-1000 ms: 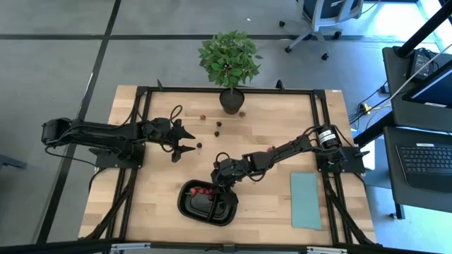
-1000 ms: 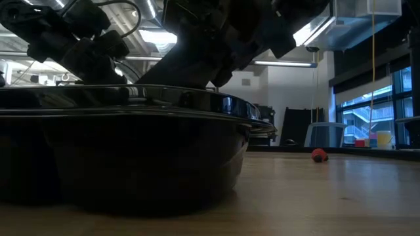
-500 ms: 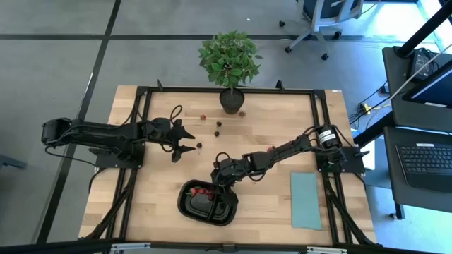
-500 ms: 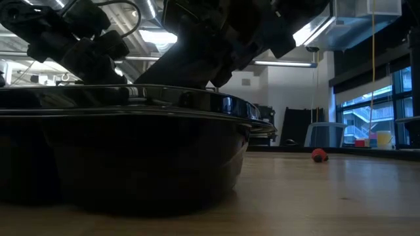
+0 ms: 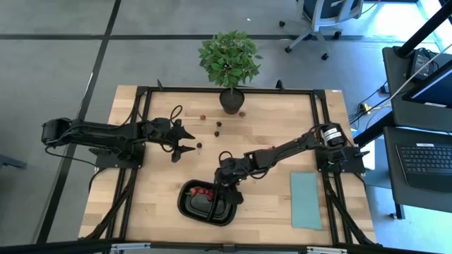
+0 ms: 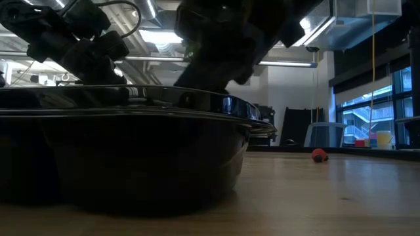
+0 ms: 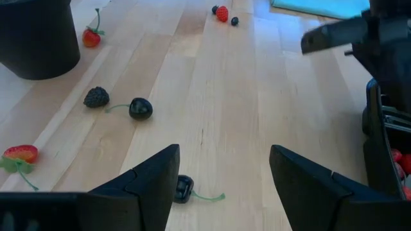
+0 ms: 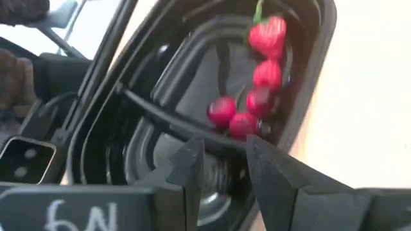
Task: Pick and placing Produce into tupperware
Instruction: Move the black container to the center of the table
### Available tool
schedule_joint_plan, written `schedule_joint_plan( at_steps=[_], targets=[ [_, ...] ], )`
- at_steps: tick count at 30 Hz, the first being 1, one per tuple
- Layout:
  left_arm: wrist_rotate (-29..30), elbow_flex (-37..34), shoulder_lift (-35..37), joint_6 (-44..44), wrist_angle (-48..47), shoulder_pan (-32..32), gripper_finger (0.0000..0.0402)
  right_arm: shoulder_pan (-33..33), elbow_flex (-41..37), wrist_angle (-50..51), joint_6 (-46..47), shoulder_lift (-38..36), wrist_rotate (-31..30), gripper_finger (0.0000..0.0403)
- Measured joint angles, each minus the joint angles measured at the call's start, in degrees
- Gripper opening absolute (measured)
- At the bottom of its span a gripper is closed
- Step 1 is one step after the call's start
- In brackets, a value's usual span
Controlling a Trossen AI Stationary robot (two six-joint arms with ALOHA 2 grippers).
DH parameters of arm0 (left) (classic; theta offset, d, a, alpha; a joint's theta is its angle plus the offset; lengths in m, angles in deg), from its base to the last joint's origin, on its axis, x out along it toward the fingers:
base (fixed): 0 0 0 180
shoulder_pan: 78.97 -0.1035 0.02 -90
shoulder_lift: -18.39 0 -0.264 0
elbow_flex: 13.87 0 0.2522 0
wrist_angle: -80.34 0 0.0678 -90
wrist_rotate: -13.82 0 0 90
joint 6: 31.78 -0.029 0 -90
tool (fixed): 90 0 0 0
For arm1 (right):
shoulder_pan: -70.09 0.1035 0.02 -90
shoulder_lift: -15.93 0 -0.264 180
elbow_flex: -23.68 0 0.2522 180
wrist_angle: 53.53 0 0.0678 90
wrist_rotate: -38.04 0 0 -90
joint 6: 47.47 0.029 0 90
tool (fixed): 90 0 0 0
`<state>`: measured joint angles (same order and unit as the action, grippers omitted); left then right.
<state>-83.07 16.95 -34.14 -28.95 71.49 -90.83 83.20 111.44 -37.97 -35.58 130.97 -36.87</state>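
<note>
The black oval tray [image 5: 185, 204] sits near the table's near edge and fills the low view [image 6: 131, 151]. Several red fruits [image 8: 257, 96] lie in its left compartment [image 5: 203, 190]. My right gripper [image 5: 233, 196] hangs over the tray beside the divider [image 8: 154, 112]; it is open with a narrow gap and nothing between the fingers [image 8: 223, 160]. My left gripper [image 5: 192, 142] is wide open [image 7: 225, 186] low over the table, left of the tray. A dark cherry [image 7: 183, 189] with a green stem lies just at one of its fingers [image 5: 200, 146].
Loose fruit lies on the far half of the table: a black cherry [image 7: 140, 108], a blackberry [image 7: 96, 97], strawberries [image 7: 19, 154] [image 7: 222, 13] and one red piece [image 6: 319, 155]. A potted plant [image 5: 229, 63] stands at the far edge. A teal sheet [image 5: 305, 201] lies right of the tray.
My right gripper has shifted a little toward the table's near and right edges over the tray; in the low view its arm has moved to the right. The left arm and the fruit have kept still.
</note>
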Motion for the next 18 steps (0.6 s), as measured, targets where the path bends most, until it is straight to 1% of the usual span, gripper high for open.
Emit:
schedule_joint_plan(
  at_steps=[2,6,13,18],
  targets=[
    [0.00,0.01,0.00,0.00,-0.02,-0.01,0.0236,0.45,0.00,2.51,1.02,-0.85,0.00,0.0120],
    [0.00,0.01,0.00,0.00,-0.02,-0.02,0.0236,1.55,0.02,3.23,1.61,-1.48,0.09,0.0120],
    [0.00,0.02,-0.01,0.00,-0.02,0.00,0.0236,2.49,0.00,6.49,5.78,-1.48,-0.07,0.0120],
    [0.00,0.02,-0.01,0.00,0.00,-0.01,0.0236,2.49,0.00,7.41,6.06,-1.48,-0.37,0.0120]
  ],
)
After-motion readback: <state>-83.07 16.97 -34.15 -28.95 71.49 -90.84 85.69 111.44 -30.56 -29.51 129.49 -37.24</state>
